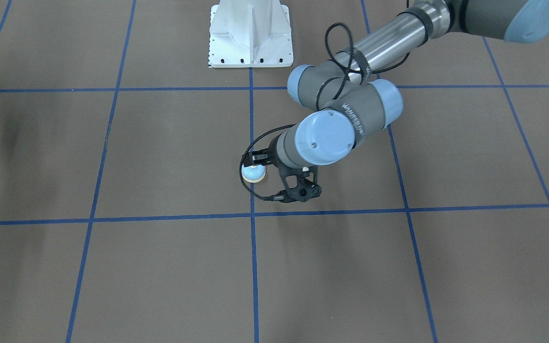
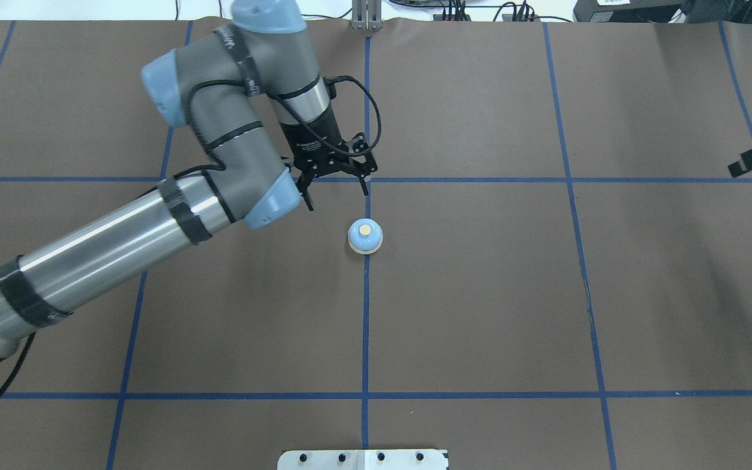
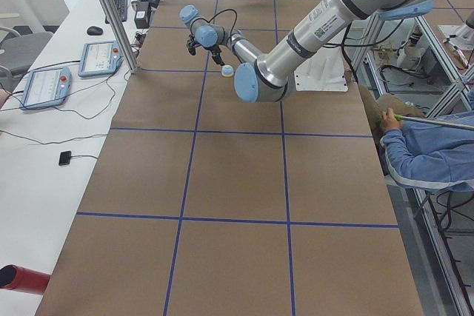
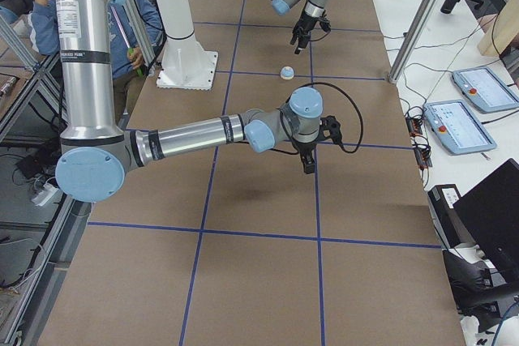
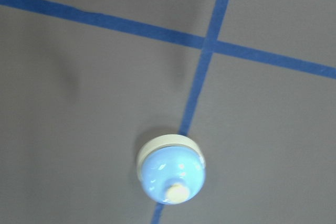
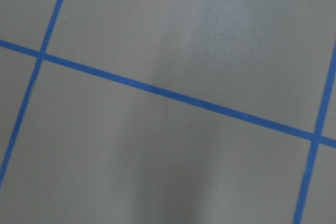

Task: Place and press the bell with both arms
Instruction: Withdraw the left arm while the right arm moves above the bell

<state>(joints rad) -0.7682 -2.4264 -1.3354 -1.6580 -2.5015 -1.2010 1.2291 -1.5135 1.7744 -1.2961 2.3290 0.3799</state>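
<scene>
Shows bell (image 2: 365, 236) on 1 blue line (image 2: 365, 313), near left gripper (image 2: 339, 201) (spread wide, holding nothing). Cannot tell open or closed for right gripper (image 4: 309, 166), well apart.

Brown blue-gridded table (image 2: 480, 294); seemingly white desk (image 3: 44, 146)

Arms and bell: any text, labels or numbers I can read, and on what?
Left arm: white lettering on the grey joint housing, too blurred to read.
Right arm: white label on the upright tube, too small to read.
Bell: no text visible.
</scene>
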